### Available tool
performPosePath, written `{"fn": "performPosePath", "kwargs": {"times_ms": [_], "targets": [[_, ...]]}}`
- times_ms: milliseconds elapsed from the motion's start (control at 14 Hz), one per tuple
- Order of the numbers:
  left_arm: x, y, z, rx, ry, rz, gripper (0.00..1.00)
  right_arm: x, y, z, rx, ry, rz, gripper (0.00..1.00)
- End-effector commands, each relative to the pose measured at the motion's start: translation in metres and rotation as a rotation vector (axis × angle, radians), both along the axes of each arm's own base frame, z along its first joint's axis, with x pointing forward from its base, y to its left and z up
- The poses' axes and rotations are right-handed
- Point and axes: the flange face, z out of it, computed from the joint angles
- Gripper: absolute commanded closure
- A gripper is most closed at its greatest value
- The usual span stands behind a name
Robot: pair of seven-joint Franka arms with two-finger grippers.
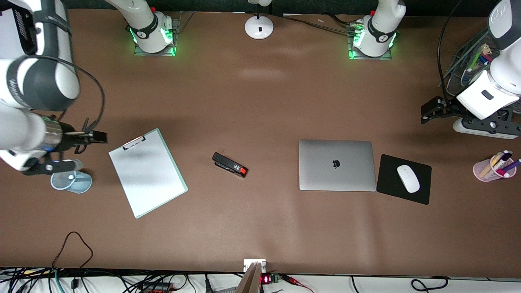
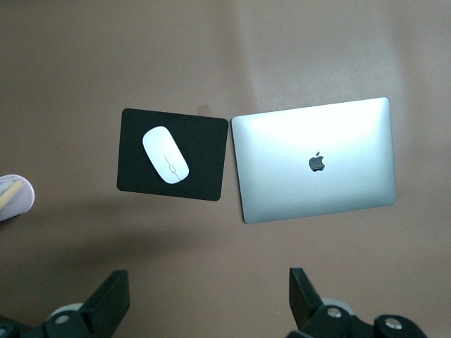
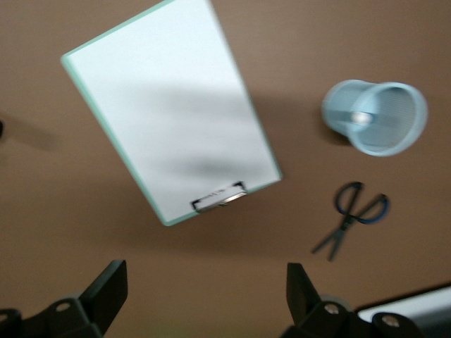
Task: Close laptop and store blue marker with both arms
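Gaping wide and empty, left gripper (image 2: 208, 296) is hovering well apart from the shut, stiff, smooth-lidded laptop (image 2: 315, 160) below it, while right gripper (image 3: 204, 290), likewise spread and empty, is moving beside the clipboard (image 3: 169, 105), a blue marker showing in the mesh basket

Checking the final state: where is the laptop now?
The laptop lies closed on the table toward the left arm's end, beside the black mouse pad.
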Motion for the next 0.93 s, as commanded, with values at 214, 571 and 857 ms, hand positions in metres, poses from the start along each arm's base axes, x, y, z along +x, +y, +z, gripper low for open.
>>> {"fn": "performPosePath", "kwargs": {"times_ms": [214,571,857], "targets": [[0.001,0.003,0.003,-0.019,0.021,-0.016,0.0,-0.033,-0.07,0.066,0.042,-0.109,-0.142,0.0],[0.001,0.002,0.003,-0.019,0.021,-0.016,0.0,-0.043,-0.055,0.086,0.056,-0.106,-0.139,0.0],[0.001,0.002,0.003,-0.019,0.021,-0.016,0.0,-0.063,-0.056,0.084,0.045,-0.142,-0.126,0.0]]}}
